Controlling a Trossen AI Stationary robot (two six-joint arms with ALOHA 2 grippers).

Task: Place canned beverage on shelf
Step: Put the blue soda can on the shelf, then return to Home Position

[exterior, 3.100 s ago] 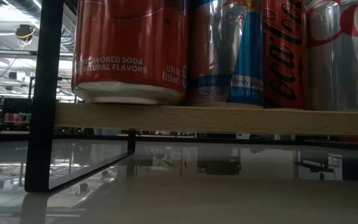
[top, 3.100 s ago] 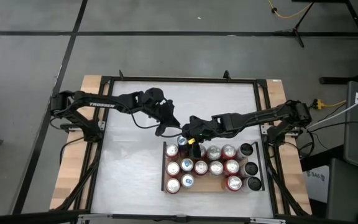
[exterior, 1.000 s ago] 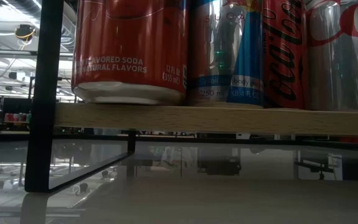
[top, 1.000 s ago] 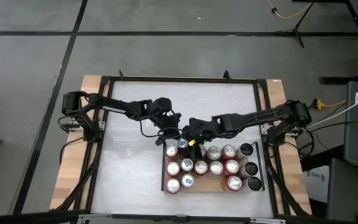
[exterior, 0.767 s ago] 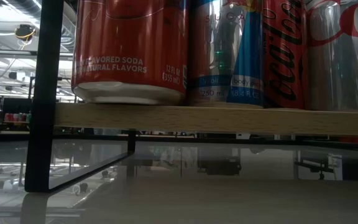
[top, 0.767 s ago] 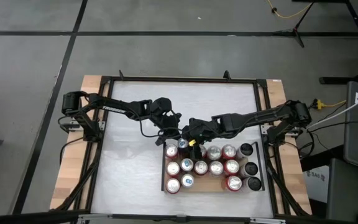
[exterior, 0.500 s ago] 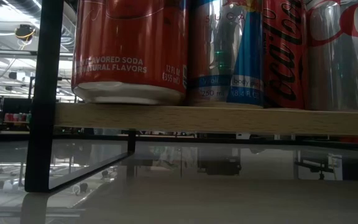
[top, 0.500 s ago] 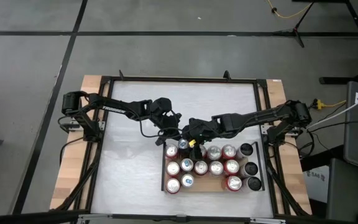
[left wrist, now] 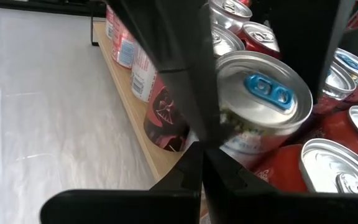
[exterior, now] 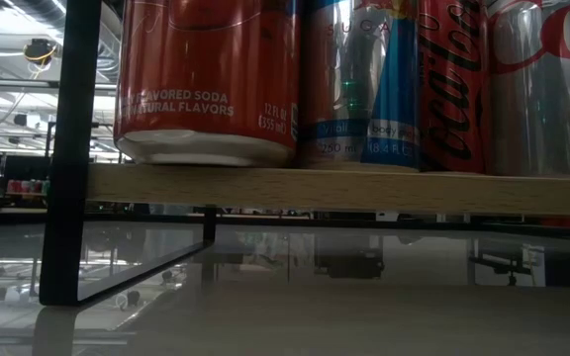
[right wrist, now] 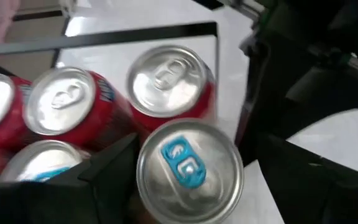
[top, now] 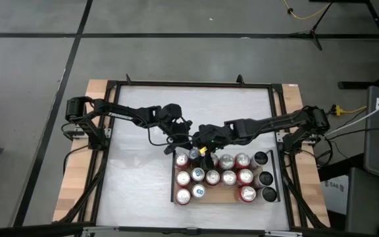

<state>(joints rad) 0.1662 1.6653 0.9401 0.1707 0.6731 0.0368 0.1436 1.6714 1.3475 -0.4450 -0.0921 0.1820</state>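
White tabletop [top: 143,178] fills a black-framed table on a grey floor, with wooden strips [top: 71,191] along its two sides. On it, toward the near right part, stands the shelf [top: 224,195], a light-brown board with thin black rails at its short ends, loaded with upright cans in rows.

At the shelf's far left corner stands the can with the blue tab [top: 193,153], silver-topped, upright on the board; the right wrist view shows it [right wrist: 189,171] between that arm's two dark fingers [right wrist: 107,171], which stand spread wide to either side of it. Whether the pads touch its wall cannot be told. The right gripper [top: 201,146] reaches in across the shelf's far edge from the right side of the table.

Just beside that can are red cans [right wrist: 64,118] with silver lids, and black-topped cans [top: 264,178] sit at the shelf's right end. The low view, level with the board [exterior: 344,188], shows a red soda can [exterior: 206,79] and a blue-and-silver can [exterior: 359,84] standing on it.

The left gripper [top: 182,139] hangs at the shelf's far left corner, close against the blue-tab can [left wrist: 263,106], its jaws pressed together and holding nothing.
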